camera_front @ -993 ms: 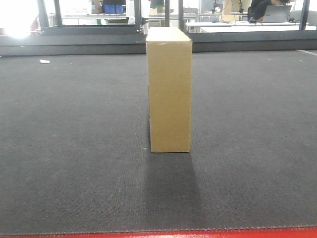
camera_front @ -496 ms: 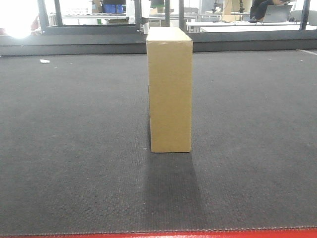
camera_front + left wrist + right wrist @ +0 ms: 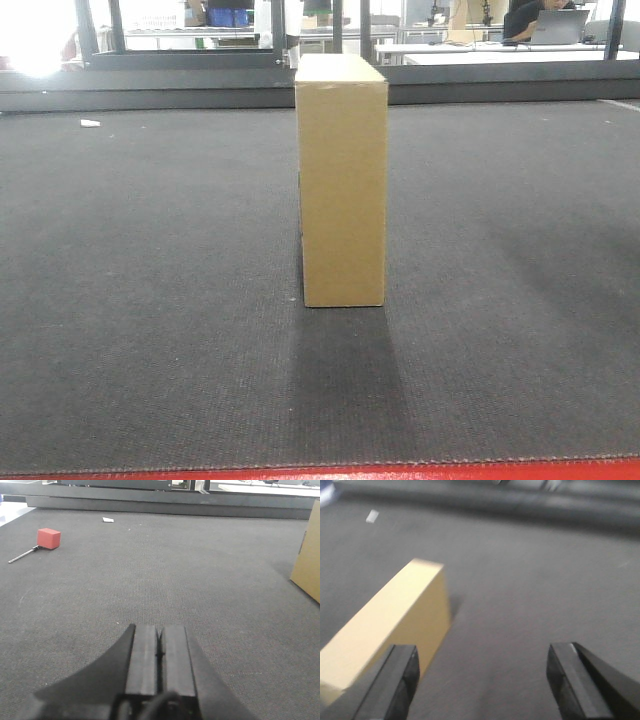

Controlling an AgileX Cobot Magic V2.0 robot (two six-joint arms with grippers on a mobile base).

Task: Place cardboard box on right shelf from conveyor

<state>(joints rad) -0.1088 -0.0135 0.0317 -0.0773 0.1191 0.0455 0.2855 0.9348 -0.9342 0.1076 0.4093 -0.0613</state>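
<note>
Cardboard box [image 3: 343, 180] stands on edge on conveyor [image 3: 150, 300]; my right pincer [image 3: 484, 655] spread wide still off to its right, presumably to straddle its narrow width; left pincer [image 3: 160, 650] pressed together, idle.

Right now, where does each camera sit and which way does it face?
Front view: low at the red edge, facing along the dark grey woven conveyor belt toward the tan cardboard box; no robot part shows.
Left wrist view: behind the shut left claw, over belt; box at right edge.
Right wrist view: above the open right claw, box near one finger.
All share the box.
</note>
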